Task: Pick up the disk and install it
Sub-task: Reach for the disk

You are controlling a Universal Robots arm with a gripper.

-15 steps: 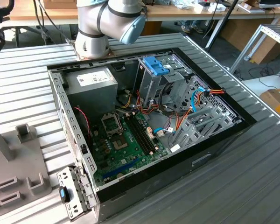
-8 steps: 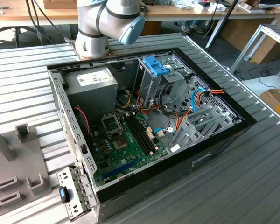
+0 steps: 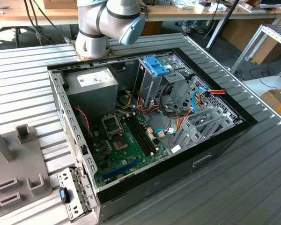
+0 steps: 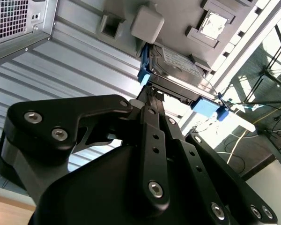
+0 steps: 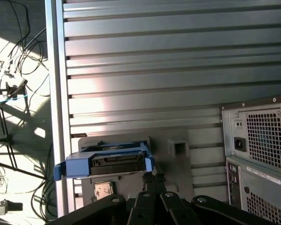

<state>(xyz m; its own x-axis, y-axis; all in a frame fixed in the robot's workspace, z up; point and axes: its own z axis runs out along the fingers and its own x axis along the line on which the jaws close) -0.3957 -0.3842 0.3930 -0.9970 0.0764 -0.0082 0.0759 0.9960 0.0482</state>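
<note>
Looking down from the exterior view, the open case (image 3: 215,151) lies on its side on the ribbed metal worktop (image 3: 253,187). Its green board (image 3: 126,140), grey power supply (image 3: 91,82) and a light-blue latch (image 3: 155,65) on the drive cage are laid bare. The arm (image 3: 107,23) stands behind the case. A grey fixture (image 3: 18,164) sits on the worktop at the exterior view's left, and a perforated bracket (image 3: 75,193) lies just beside the case's near corner.

The wrist views add the work itself. In the first wrist view the disk (image 5: 110,161) is seen end-on, with its connector edge framed by the blue carrier. It sits over the grey fixture, at the worktop's edge. One blue tab reaches out past that edge, above the cables (image 5: 14,93) on the floor. The case's vented rear panel is to one side, well apart from the disk. The second wrist view shows the disk's labelled flat face, slanted against the fixture.

In both wrist views the gripper (image 5: 152,179) has its black fingers (image 4: 152,117) drawn nearly together. The tips meet at one end of the disk and touch the carrier's edge, and they appear to pinch it. The contact is narrow and partly hidden by the fingers themselves.
</note>
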